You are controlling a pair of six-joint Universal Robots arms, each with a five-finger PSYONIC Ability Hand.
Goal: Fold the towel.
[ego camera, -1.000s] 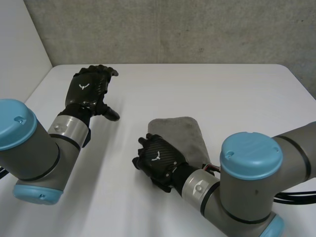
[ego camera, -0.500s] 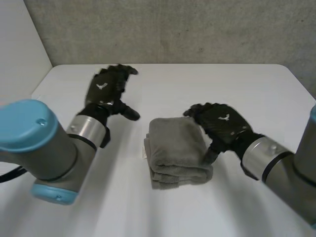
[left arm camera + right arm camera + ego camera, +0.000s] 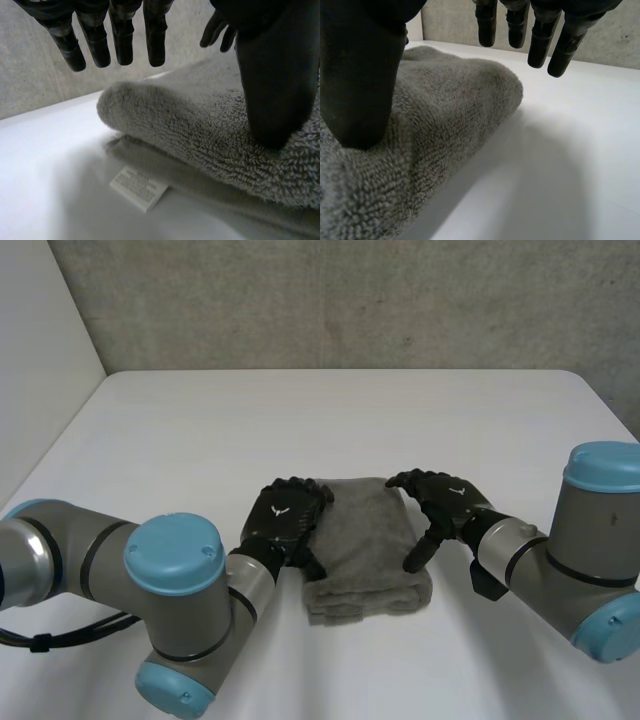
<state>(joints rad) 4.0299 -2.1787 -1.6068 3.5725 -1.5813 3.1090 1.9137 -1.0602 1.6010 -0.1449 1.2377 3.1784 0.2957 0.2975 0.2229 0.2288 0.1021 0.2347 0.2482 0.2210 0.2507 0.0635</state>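
A grey towel (image 3: 365, 545) lies folded into a thick stack in the middle of the white table (image 3: 320, 420). My left hand (image 3: 285, 523) rests at the towel's left edge, open. In the left wrist view its fingers (image 3: 120, 35) hang straight above the towel (image 3: 185, 125) and its thumb (image 3: 272, 95) presses down on the top layer. My right hand (image 3: 445, 502) is at the towel's right edge, also open. Its fingers (image 3: 540, 37) are straight over the towel's (image 3: 450, 110) far fold and its thumb (image 3: 360, 75) presses on the cloth.
A white label (image 3: 139, 187) sticks out from under the towel's lower layers on the left hand's side. A grey wall (image 3: 330, 300) stands behind the table's far edge. Bare table lies all round the towel.
The left hand came from the table's far left to the towel's left edge. The right hand left the towel's front, opened, and now stands at its right edge.
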